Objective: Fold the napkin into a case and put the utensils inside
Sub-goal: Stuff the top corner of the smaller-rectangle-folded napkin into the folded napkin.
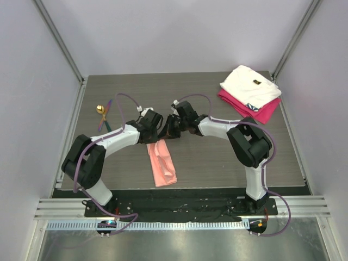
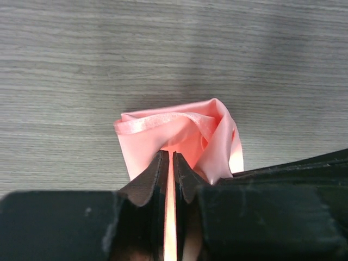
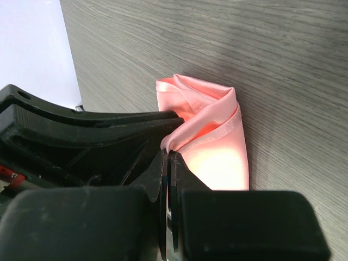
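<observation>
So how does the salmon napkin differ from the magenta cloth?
The napkin is pale salmon; the magenta cloth is far deeper pink. The napkin is a narrow strip pinched by the right gripper at its far end; the magenta cloth lies untouched in the far right corner, under the white cloth. Both are folded cloth.

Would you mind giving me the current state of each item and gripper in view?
napkin: folded into a strip, far end pinched
left gripper: slightly open at napkin
right gripper: shut on napkin
utensils: lying loose, apart from napkin
white cloth: folded, atop magenta cloth
magenta cloth: folded
</observation>
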